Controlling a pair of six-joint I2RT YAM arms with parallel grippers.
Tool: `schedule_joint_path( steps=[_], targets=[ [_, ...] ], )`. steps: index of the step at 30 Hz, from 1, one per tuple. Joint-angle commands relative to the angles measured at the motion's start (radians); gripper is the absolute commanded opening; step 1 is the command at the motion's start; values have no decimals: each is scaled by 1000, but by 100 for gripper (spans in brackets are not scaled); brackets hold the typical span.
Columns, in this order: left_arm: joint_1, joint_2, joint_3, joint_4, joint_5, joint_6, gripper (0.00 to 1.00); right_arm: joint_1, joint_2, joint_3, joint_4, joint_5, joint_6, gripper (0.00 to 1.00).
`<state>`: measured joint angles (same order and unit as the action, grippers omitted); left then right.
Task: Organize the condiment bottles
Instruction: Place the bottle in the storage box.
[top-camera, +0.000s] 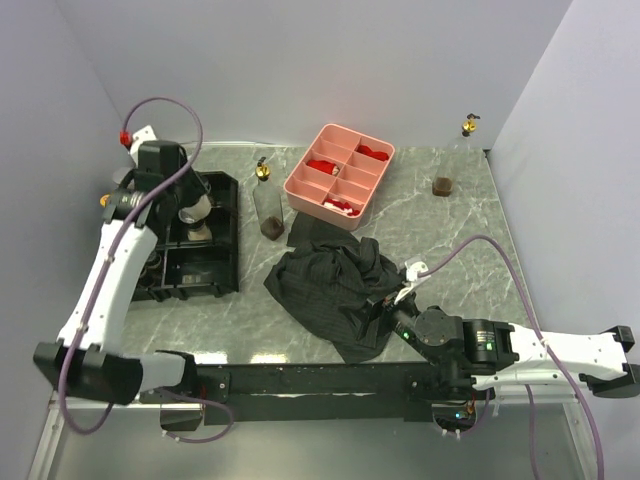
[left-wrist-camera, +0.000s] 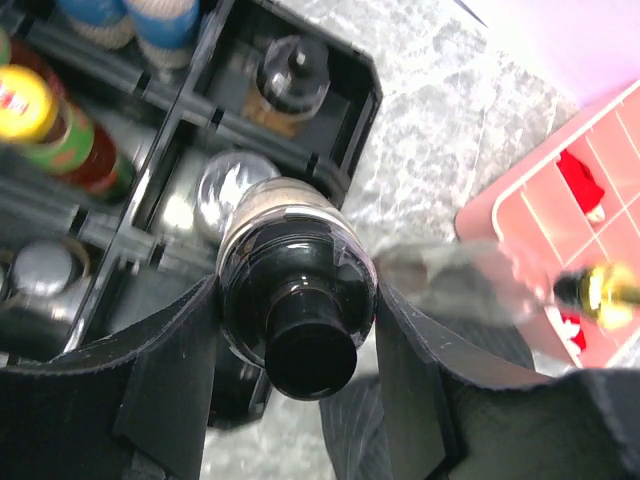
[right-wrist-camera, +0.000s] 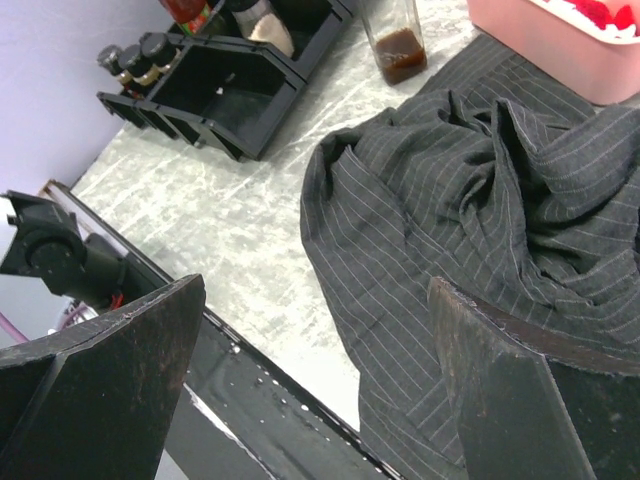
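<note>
My left gripper (top-camera: 196, 204) (left-wrist-camera: 297, 300) is shut on a clear bottle with a black cap (left-wrist-camera: 300, 270), holding it over the right side of the black divided tray (top-camera: 222, 262). Several bottles stand in the tray, among them a yellow-capped red one (left-wrist-camera: 35, 105), a black-capped one (left-wrist-camera: 290, 80) and a silver-capped one (left-wrist-camera: 232, 183). A tall clear bottle with a gold cap and brown sauce (top-camera: 267, 205) (right-wrist-camera: 398, 42) stands between the trays. Another tall clear bottle with a gold cap and brown sauce sits at the back right. My right gripper (top-camera: 385, 305) (right-wrist-camera: 320, 340) is open and empty over the cloth.
A dark striped cloth (top-camera: 335, 285) (right-wrist-camera: 480, 200) lies crumpled in the middle of the table. The pink divided tray (top-camera: 300, 187) with red pieces stands behind it. Walls close in on the left, back and right.
</note>
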<state>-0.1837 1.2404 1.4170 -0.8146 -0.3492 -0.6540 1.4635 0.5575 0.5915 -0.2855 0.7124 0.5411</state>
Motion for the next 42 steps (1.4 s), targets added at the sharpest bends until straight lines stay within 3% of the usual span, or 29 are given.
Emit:
schedule_joint_path(
  steps=[1, 15, 22, 42],
  targets=[
    [59, 65, 109, 230, 193, 105, 1, 6, -16, -9, 14, 13, 2, 100],
    [89, 428, 310, 311, 295, 140, 1, 6, -4, 17, 13, 42, -46, 100],
    [98, 606, 401, 290, 260, 186, 1, 4, -62, 21, 11, 55, -66, 100],
    [144, 771, 447, 288, 219, 252, 1, 4, -39, 10, 36, 98, -92, 100]
  ],
)
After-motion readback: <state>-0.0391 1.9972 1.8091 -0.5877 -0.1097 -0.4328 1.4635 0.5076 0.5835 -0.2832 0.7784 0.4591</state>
